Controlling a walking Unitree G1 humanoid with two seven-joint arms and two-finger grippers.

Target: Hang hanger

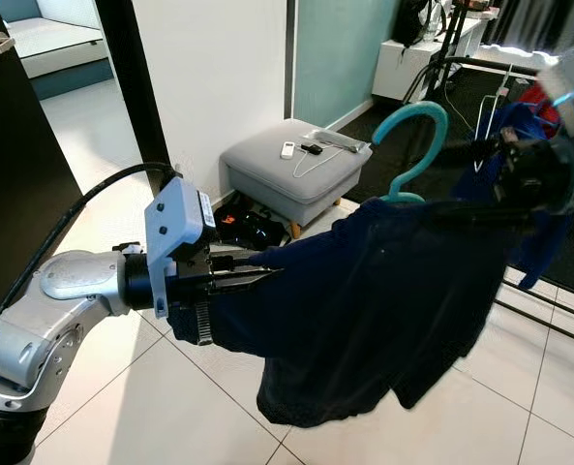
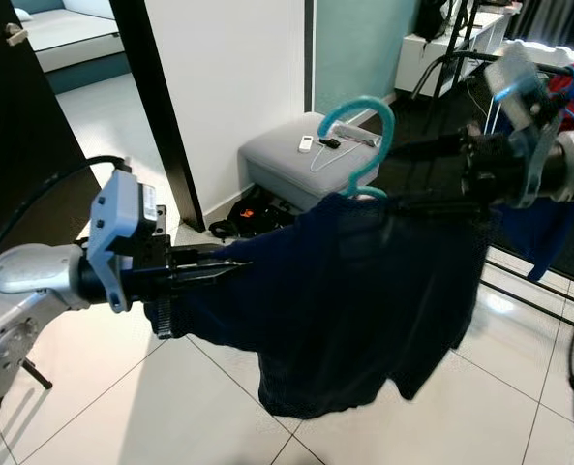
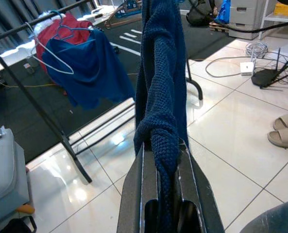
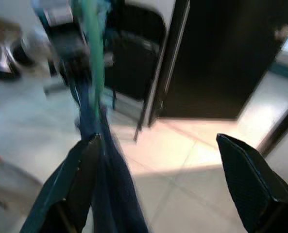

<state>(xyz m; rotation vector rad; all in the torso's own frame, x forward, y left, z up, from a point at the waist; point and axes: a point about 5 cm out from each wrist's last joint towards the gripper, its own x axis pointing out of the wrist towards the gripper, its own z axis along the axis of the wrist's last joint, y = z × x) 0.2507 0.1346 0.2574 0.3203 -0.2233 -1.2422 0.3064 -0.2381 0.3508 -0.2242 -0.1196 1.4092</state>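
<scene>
One teal hanger (image 1: 414,145) carried one dark blue garment (image 1: 364,310), held up in front of the clothes rack (image 3: 42,104). The left gripper (image 1: 253,274) pinched the garment's shoulder; the right gripper (image 4: 158,184), beside the hook, stood spread. To hang it well, I judged both arms should lift level until the hook cleared the rail. Two garments hung on the rack.

No legible text anywhere.

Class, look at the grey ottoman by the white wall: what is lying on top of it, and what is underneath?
On the grey ottoman lie a small white device, a small black item and a grey flat object. Underneath, dark items sit on the floor, partly hidden.
</scene>
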